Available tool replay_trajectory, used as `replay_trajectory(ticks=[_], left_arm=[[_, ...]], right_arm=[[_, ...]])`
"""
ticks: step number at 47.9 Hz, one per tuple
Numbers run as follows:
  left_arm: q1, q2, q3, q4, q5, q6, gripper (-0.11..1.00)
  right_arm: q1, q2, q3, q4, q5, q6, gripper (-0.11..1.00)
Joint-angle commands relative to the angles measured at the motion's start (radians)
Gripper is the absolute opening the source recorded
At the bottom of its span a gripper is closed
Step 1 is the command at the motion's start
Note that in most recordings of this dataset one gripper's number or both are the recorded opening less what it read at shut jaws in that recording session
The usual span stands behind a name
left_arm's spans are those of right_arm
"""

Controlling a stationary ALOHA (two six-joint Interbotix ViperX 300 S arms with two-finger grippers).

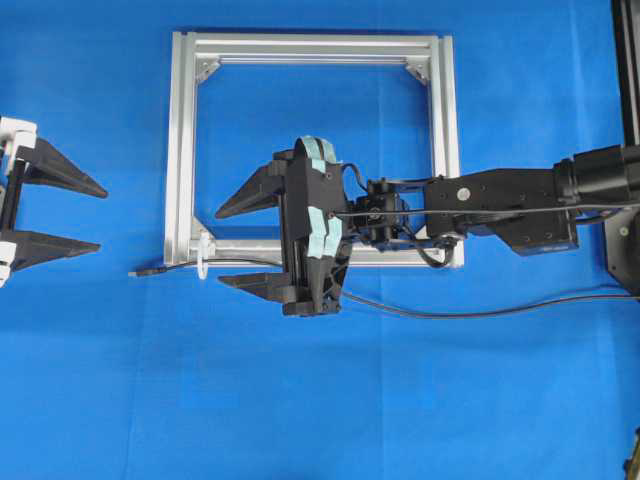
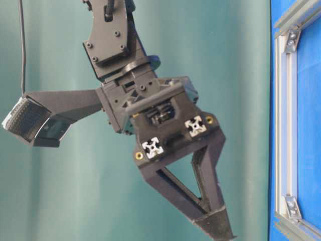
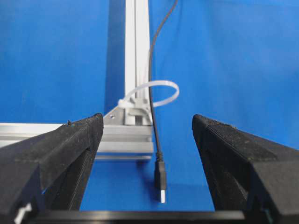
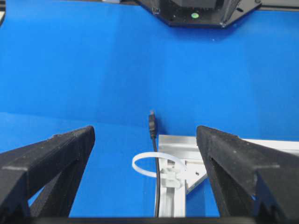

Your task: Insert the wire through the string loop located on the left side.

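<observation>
The wire (image 1: 240, 262) runs left along the silver frame's near rail, and its plug (image 1: 137, 271) lies on the blue mat past the frame corner. It passes through the whitish string loop (image 1: 203, 258) at that corner. My right gripper (image 1: 218, 247) is open over the wire just right of the loop and touches nothing. From the right wrist I see the string loop (image 4: 156, 163) around the wire (image 4: 156, 191). My left gripper (image 1: 100, 217) stands open at the far left, facing the plug (image 3: 160, 179) and the string loop (image 3: 161, 93).
The square aluminium frame (image 1: 186, 140) lies flat on the blue mat, with corner brackets inside. The wire's slack (image 1: 480, 308) curves off to the right under the right arm. A black post (image 1: 625, 150) stands at the right edge. The table-level view shows my right gripper (image 2: 213, 218) close up.
</observation>
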Motion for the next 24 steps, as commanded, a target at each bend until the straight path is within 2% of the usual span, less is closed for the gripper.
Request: replay_trajectory(ticks=[1,24], left_arm=[[0.003,0.005,-0.023,0.002,-0.005,-0.002,0.71],[0.003,0.005,-0.023,0.002,0.011,-0.002,0.71]], right_arm=[[-0.002,-0.032,-0.014,-0.002,-0.003,-0.002,0.92],[-0.002,-0.032,-0.012,-0.002,-0.003,-0.002,0.92]])
